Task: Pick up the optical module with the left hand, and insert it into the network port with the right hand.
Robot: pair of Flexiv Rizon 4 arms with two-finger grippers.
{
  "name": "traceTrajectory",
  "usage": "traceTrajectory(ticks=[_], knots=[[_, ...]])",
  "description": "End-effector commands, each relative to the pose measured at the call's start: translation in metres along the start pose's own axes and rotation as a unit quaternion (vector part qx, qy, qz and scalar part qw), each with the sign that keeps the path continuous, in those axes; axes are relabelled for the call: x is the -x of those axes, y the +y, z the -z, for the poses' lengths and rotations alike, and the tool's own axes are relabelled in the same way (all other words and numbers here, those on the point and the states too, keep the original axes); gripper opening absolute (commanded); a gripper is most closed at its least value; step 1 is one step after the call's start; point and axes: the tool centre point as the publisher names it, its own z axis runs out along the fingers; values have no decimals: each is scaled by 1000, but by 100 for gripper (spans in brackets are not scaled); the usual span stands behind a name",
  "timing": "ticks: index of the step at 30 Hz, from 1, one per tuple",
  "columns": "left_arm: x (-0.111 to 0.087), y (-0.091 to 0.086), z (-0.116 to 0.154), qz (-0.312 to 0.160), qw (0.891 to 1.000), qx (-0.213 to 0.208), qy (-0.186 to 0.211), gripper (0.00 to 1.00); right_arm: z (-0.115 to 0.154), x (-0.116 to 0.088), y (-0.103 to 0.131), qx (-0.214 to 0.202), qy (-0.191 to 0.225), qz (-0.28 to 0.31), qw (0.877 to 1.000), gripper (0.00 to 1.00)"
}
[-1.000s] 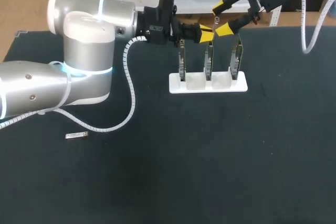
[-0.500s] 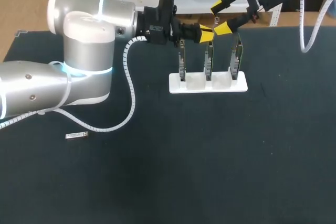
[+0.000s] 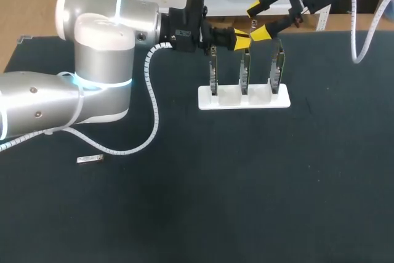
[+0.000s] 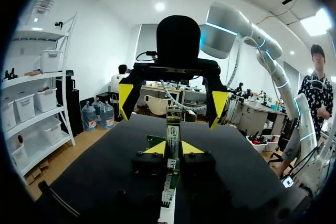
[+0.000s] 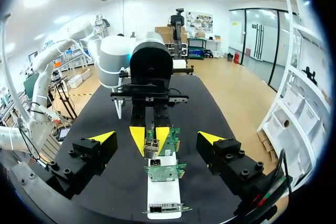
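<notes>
Head view: the left arm comes in from the left across the dark bench [image 3: 246, 183], its gripper, the left gripper [image 3: 241, 38], poised just above the top of the middle of three green circuit boards [image 3: 245, 69]. The boards stand upright, side by side, in a white holder [image 3: 209, 100] near the bench's far edge.

Seen in the left wrist view, the left gripper's yellow tips are clamped from both sides on the optical module [image 4: 172, 132], a slim metal piece that stands up between them. Whether the module touches a board cannot be told.

The right gripper [image 3: 261, 21] hangs at the far right of the bench, above the holder's right end and just beyond the left gripper. Its fingers are spread wide, with the module's upper end between them. In the right wrist view, the left gripper lies ahead of those parted fingers, with the boards and holder beneath.

A small silver piece [image 3: 89, 159] lies flat on the bench, well apart from the holder, near the left arm's cable.
</notes>
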Motion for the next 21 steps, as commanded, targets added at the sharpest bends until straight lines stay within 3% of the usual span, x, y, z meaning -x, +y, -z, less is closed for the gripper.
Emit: traceTrajectory(ticks=[1, 21], knots=[[0, 2, -1, 0, 1000, -2, 0, 0, -1, 0, 0, 0, 2, -1, 1000, 100], [0, 2, -1, 0, 1000, -2, 0, 0, -1, 1, -3, 0, 2, -2, 1000, 100]])
